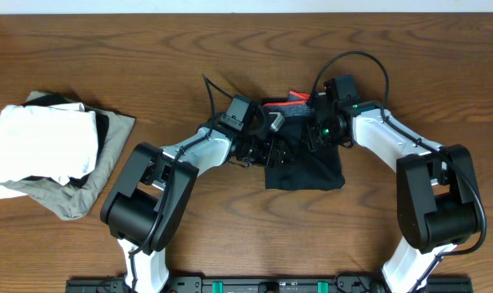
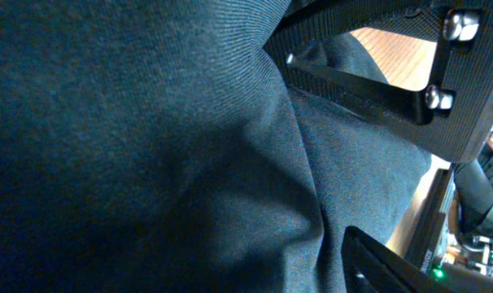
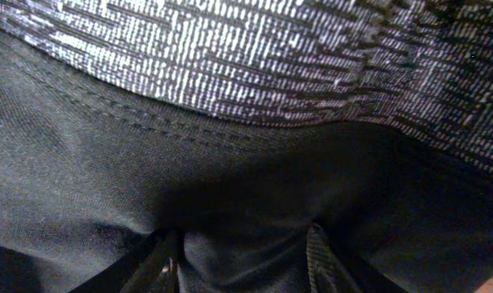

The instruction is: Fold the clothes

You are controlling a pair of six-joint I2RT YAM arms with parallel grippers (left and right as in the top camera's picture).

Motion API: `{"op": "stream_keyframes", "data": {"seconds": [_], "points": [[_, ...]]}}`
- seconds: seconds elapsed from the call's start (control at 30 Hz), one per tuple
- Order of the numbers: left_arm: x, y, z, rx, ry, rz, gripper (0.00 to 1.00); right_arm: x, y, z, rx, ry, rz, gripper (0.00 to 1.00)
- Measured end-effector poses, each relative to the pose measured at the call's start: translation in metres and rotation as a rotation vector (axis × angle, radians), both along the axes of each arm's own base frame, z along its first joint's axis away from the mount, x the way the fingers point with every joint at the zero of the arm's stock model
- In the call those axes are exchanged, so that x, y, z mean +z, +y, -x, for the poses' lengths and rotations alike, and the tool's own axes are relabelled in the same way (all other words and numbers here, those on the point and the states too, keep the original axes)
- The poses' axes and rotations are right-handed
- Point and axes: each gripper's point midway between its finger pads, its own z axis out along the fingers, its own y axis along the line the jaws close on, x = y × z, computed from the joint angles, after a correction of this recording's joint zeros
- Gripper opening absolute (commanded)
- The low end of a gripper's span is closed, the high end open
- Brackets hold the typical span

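Note:
The clothes (image 1: 305, 169), black leggings with coral-red trim (image 1: 289, 100) at the back, lie bunched mid-table. My left gripper (image 1: 269, 152) is at their left edge. In the left wrist view black cloth (image 2: 149, 146) fills the frame, and only one finger (image 2: 381, 262) shows beside it. My right gripper (image 1: 316, 137) is on their upper part. In the right wrist view the right gripper (image 3: 240, 262) has a fold of black cloth (image 3: 238, 203) between its parted fingers, below the grey waistband (image 3: 255, 57).
A folded white garment (image 1: 43, 146) lies on an olive-grey one (image 1: 104, 171) at the table's left. Bare wooden table (image 1: 230, 236) surrounds the leggings. The right arm's cable arches by the back of the leggings.

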Motion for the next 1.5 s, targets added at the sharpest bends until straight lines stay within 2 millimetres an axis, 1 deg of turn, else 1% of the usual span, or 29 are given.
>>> {"op": "stream_keyframes", "data": {"seconds": [0.2,0.23,0.27,0.33,0.37,0.4,0.43,0.47,0.5,0.53,0.73,0.83,0.87,0.93,0.97,1.0,1.07,1.1,1.17,1.23,1.3,1.4,1.5], "points": [[-0.001,0.000,0.000,0.018,-0.006,-0.010,0.70,0.000,0.000,0.000,0.000,0.001,0.000,0.49],[-0.001,0.000,-0.001,0.025,-0.006,-0.008,0.70,0.000,0.000,0.000,0.000,0.001,0.000,0.49],[-0.001,0.000,-0.001,0.034,-0.001,-0.006,0.66,0.000,0.000,0.000,0.000,0.001,0.000,0.49],[-0.002,0.000,-0.003,0.059,0.008,-0.011,0.53,0.000,0.000,0.000,0.000,0.001,0.001,0.49],[-0.004,0.002,-0.004,0.075,0.010,-0.022,0.42,0.000,0.000,0.000,0.000,0.002,0.001,0.49],[-0.006,0.003,-0.005,0.089,0.015,-0.030,0.35,0.000,0.000,0.000,0.000,0.002,0.001,0.49],[-0.009,0.005,-0.006,0.103,0.018,-0.043,0.25,0.000,0.000,0.001,0.000,0.003,0.001,0.49],[-0.012,0.007,-0.007,0.114,0.019,-0.056,0.19,0.000,0.000,0.001,0.000,0.004,0.001,0.49],[-0.014,0.009,-0.007,0.123,0.023,-0.065,0.09,0.000,0.000,0.001,0.000,0.005,0.002,0.48],[-0.016,0.010,-0.007,0.133,0.027,-0.072,0.06,0.000,0.000,0.001,0.000,0.005,0.002,0.47],[-0.020,0.014,-0.007,0.147,0.034,-0.104,0.06,0.001,-0.003,0.004,-0.005,0.026,0.007,0.49],[-0.020,0.027,-0.002,0.171,0.071,-0.178,0.06,0.004,-0.007,0.015,-0.008,0.073,0.018,0.49],[-0.020,0.035,0.001,0.184,0.086,-0.216,0.06,0.007,-0.010,0.021,-0.011,0.096,0.022,0.50],[-0.019,0.056,0.004,0.215,0.117,-0.293,0.06,0.017,-0.020,0.025,-0.035,0.107,0.034,0.49],[-0.019,0.071,0.005,0.237,0.132,-0.338,0.06,0.026,-0.026,0.024,-0.050,0.100,0.036,0.49],[-0.018,0.089,0.004,0.264,0.143,-0.389,0.06,0.039,-0.033,0.021,-0.071,0.082,0.036,0.49],[-0.016,0.123,0.002,0.313,0.156,-0.489,0.06,0.073,-0.046,0.012,-0.109,0.018,0.030,0.49],[-0.013,0.146,-0.003,0.345,0.155,-0.556,0.06,0.098,-0.052,0.006,-0.127,-0.040,0.023,0.49],[-0.007,0.178,-0.009,0.381,0.142,-0.654,0.06,0.137,-0.058,0.000,-0.146,-0.133,0.009,0.49],[0.004,0.211,-0.018,0.413,0.127,-0.756,0.06,0.174,-0.062,0.003,-0.155,-0.222,-0.008,0.50],[0.016,0.232,-0.026,0.434,0.104,-0.819,0.06,0.198,-0.065,0.010,-0.162,-0.277,-0.018,0.50],[0.036,0.259,-0.040,0.469,0.070,-0.888,0.06,0.216,-0.068,0.019,-0.169,-0.318,-0.025,0.51],[0.057,0.282,-0.056,0.512,0.026,-0.938,0.06,0.224,-0.070,0.026,-0.170,-0.332,-0.027,0.51]]}}
